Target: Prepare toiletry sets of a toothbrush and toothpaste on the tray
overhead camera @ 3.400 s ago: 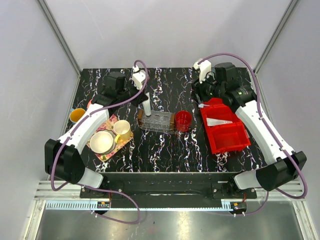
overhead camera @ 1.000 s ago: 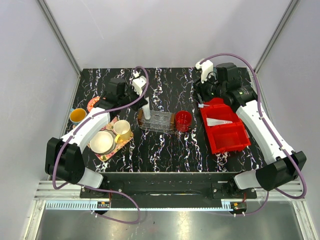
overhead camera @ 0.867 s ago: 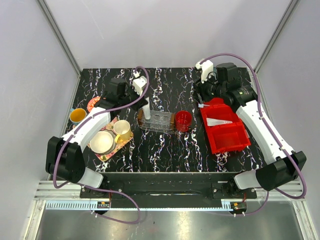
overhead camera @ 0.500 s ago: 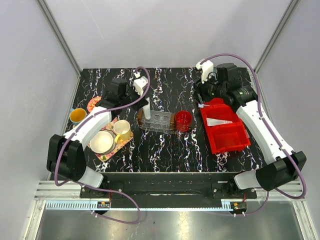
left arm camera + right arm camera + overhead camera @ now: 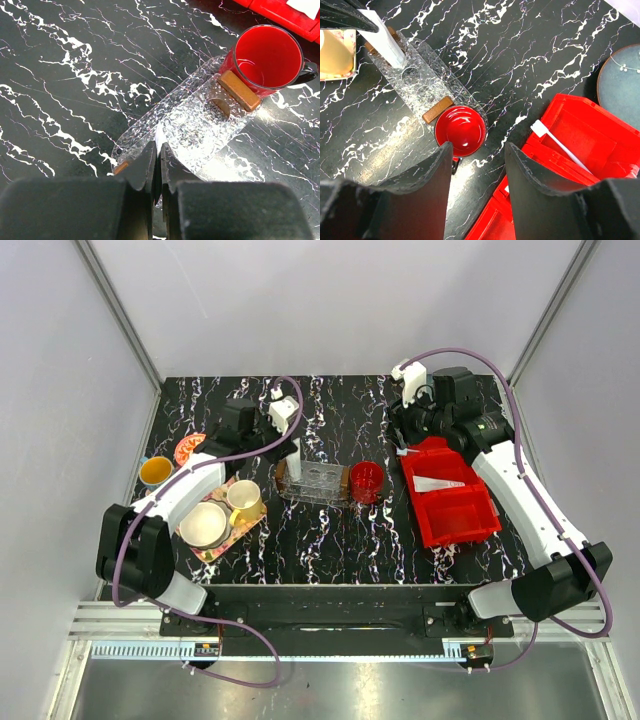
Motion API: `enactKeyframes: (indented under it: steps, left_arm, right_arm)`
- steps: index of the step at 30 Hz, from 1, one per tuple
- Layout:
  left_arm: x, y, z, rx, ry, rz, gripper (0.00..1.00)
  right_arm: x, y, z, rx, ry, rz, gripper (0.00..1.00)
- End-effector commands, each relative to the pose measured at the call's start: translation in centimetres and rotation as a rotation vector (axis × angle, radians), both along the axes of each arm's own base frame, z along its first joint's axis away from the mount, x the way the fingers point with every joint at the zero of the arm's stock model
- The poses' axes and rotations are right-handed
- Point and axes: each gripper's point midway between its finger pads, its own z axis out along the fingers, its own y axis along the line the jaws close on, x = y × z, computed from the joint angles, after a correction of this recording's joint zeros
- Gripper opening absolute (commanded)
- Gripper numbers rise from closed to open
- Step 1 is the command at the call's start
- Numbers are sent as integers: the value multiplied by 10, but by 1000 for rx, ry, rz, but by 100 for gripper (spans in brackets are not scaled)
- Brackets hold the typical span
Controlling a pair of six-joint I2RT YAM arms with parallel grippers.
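Note:
My left gripper (image 5: pixel 292 440) is shut on a white toothpaste (image 5: pixel 294 457) tube, held upright over the left end of the clear tray (image 5: pixel 318 483). In the left wrist view only a thin white edge of the toothpaste (image 5: pixel 159 142) shows between the closed jaws, above the tray (image 5: pixel 200 120). The right wrist view shows the tube (image 5: pixel 385 42) with its lower end in the tray (image 5: pixel 427 87). My right gripper (image 5: pixel 477 150) is open and empty, hovering over the far left corner of the red bin (image 5: pixel 580 150), where the toothbrush (image 5: pixel 560 145) lies. A second white tube (image 5: pixel 438 483) rests in the bin.
A red cup (image 5: pixel 367 481) stands against the tray's right handle. At the left, a flowery tray (image 5: pixel 222 537) carries a yellow mug (image 5: pixel 243 498) and a cream bowl (image 5: pixel 203 525). An orange cup (image 5: pixel 155 471) is beside it. A grey plate (image 5: pixel 620 85) lies beyond the red bin.
The left arm has moved down slightly with the tube still over the tray's left end. The right arm has not moved.

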Motion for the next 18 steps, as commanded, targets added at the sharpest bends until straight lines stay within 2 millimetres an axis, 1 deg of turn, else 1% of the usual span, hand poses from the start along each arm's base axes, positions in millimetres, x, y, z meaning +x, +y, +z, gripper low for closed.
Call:
enactKeyframes:
  steps: [1,18]
  left_arm:
    - [11,-6,16,-31,-87,-30,0]
    - [9,-6,7,-26,-84,-40,0]
  right_arm:
    - [1,-1,19,35,-62,-3,52]
    - [2,-1,16,29,-56,-1,52]
